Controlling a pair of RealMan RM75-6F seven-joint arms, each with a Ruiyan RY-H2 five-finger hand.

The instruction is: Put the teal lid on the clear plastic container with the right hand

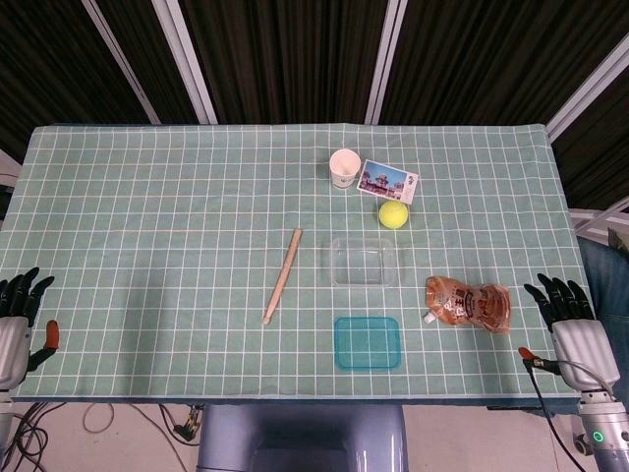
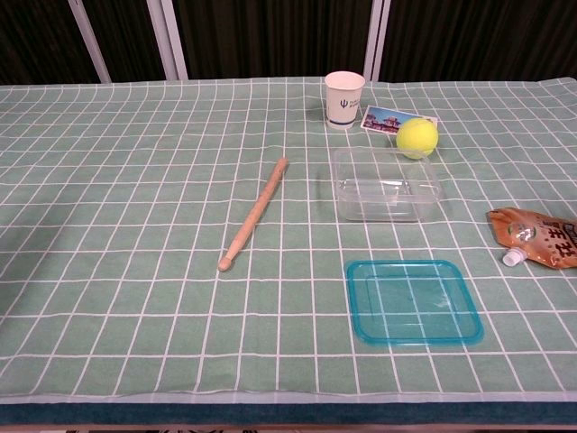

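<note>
Table: green checked cloth (image 1: 147, 226), dark slatted wall behind.
My left hand (image 1: 18, 315): far left edge, holding nothing, fingers apart.
Lid (image 1: 367, 342): flat near the front edge, left of my right hand, much nearer it than my left.
Container (image 1: 364, 262): just behind the lid, open.
My right hand (image 1: 570, 320): right edge, fingers spread, empty.

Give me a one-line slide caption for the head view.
Teal lid lies just in front of the clear plastic container on the checked tablecloth; both hands wait open at the near corners.
</note>
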